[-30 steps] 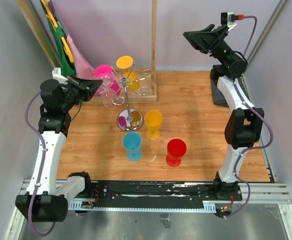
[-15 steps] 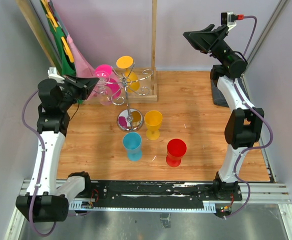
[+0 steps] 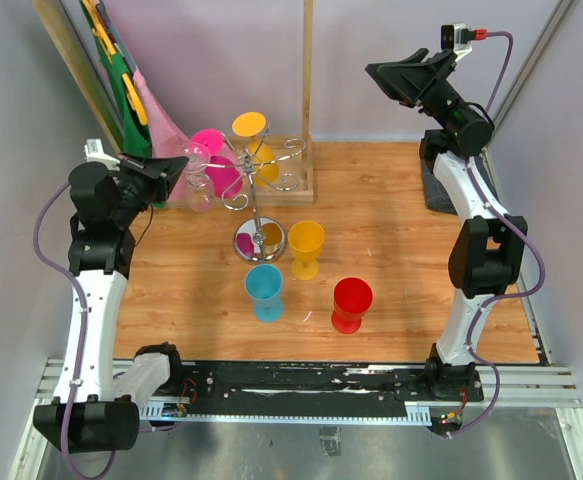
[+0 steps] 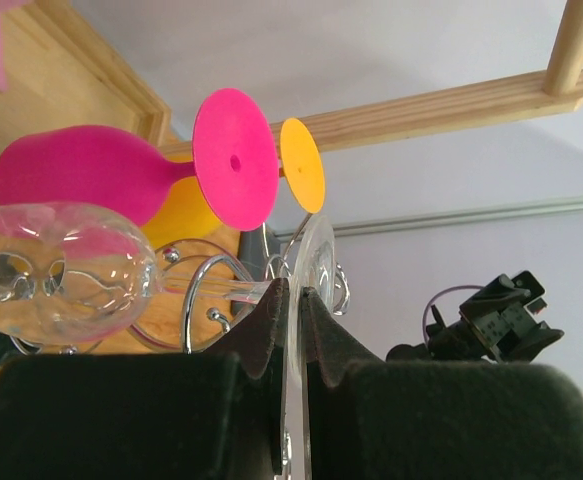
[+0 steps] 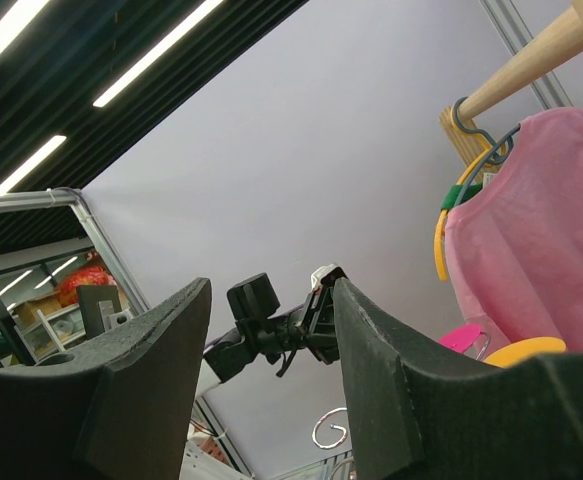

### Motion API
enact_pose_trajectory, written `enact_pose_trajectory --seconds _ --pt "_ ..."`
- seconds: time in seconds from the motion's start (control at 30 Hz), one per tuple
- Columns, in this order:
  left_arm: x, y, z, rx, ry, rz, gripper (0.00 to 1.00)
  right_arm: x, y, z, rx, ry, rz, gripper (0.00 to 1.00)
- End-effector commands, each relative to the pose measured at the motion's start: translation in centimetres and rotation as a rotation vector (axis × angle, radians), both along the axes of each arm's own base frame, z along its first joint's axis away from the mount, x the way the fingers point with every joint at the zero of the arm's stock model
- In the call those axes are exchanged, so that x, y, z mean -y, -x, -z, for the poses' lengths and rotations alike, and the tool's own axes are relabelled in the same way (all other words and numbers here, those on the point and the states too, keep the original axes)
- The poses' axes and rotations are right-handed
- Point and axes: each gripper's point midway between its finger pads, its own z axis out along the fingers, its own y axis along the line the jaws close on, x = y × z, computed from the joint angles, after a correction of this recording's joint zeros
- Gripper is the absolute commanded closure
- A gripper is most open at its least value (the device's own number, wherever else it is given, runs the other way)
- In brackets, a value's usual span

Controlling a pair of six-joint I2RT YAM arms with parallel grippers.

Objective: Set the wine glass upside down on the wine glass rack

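Wine glass rack (image 3: 259, 240) stands on lilac-walled wooden tabletop (image 3: 391, 250).

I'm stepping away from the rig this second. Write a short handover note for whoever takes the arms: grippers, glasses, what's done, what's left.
Left gripper: shut on the clear wine glass, pinching its foot. The glass is upside down at the rack's left arm.
Right gripper: open, empty, raised far right.
Done: pink glass and yellow glass hang upside down on the rack.
Left: seat the clear wine glass on the rack arm and let go.
Blue glass, red glass and second yellow glass stand on the table.
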Motion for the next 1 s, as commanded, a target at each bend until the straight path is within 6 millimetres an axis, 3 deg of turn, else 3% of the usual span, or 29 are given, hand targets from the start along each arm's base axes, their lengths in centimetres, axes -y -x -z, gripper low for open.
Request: enact_pose_trajectory --seconds 0.0,0.27,0.5,0.97 --pt "-0.7 1.2 -2.9 0.093 -0.031 -0.039 1.00 1.0 1.4 -0.8 0.087 0.003 0.032 0.46" --pt "0.2 2.4 -2.8 0.112 0.002 0.006 1.00 1.0 1.0 -0.5 0.080 0.003 0.032 0.46" --pt "1.6 3.3 -1.2 0.117 0.041 0.081 1.00 0.9 0.8 -0.3 0.075 0.009 0.029 0.46" --pt "2.4 3.5 2.2 0.088 0.072 0.127 1.00 0.4 0.7 0.3 0.053 0.015 0.016 0.46"
